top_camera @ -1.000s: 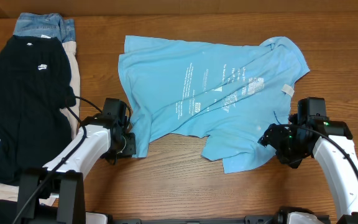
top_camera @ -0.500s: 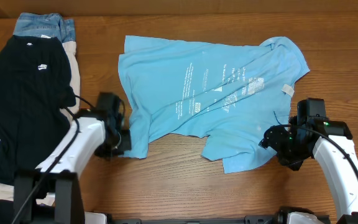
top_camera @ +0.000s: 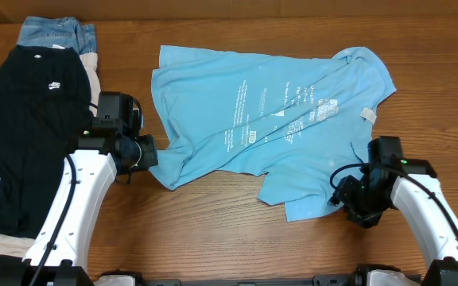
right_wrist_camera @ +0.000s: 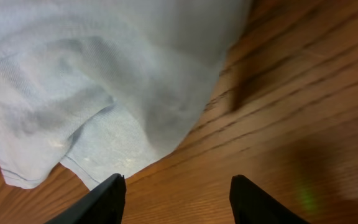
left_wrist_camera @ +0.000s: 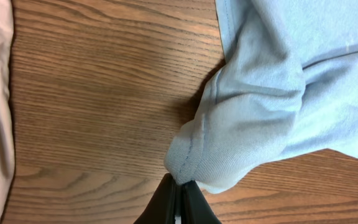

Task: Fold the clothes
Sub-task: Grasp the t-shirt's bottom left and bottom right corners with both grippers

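Currently left jaws clamp the shirt [top_camera: 277, 103] hem at nine o'clock; right jaws, apart at five o'clock, should grip fabric before lifting.

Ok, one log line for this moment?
left hand: shut on T-shirt hem | right hand: open, at T-shirt's edge, holding nothing | T-shirt: unfolded, crumpled on table

- One blue T-shirt [top_camera: 269, 119]
- One black T-shirt [top_camera: 30, 127]
- One pair of jeans [top_camera: 54, 33]
- Perhaps one beige cloth [top_camera: 96, 79], mostly covered
- Two robot arms: left arm [top_camera: 74, 199], right arm [top_camera: 428, 210]
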`<state>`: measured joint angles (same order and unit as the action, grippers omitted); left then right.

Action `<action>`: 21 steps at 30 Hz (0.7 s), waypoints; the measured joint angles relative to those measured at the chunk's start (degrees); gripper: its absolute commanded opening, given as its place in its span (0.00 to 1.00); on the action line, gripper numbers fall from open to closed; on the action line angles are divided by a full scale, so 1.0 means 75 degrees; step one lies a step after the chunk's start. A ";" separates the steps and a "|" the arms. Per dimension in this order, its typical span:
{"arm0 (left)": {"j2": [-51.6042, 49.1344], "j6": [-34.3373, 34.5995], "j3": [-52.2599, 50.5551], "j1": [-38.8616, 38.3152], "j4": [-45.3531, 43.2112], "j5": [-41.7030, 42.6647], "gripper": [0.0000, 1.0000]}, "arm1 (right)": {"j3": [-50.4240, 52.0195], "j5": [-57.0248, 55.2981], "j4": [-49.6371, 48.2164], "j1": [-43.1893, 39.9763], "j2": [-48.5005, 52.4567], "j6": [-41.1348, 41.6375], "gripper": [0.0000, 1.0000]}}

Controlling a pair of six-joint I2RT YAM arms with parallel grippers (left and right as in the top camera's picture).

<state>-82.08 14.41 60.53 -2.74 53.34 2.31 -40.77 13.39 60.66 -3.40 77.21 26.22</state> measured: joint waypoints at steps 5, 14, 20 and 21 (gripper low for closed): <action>0.0000 0.0000 0.0000 0.0000 -0.0131 0.0000 0.04 | 0.0376 -0.0041 -0.0557 0.0527 0.0015 0.0338 0.55; 0.0000 0.0000 0.0000 0.0000 -0.0175 -0.0003 0.04 | 0.0504 -0.0303 -0.1346 0.0667 0.0082 0.0781 0.44; 0.0000 0.0000 0.0000 0.0000 -0.0254 -0.0003 0.04 | 0.0437 -0.0385 -0.1585 0.0667 0.0828 0.0985 0.49; 0.0000 0.0000 0.0000 0.0000 -0.0259 -0.0003 0.04 | 0.0393 -0.0385 -0.1556 0.0667 0.0889 0.1026 0.49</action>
<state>-82.08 14.41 60.53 -2.74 51.40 2.28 -37.82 10.50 48.99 1.61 83.88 33.91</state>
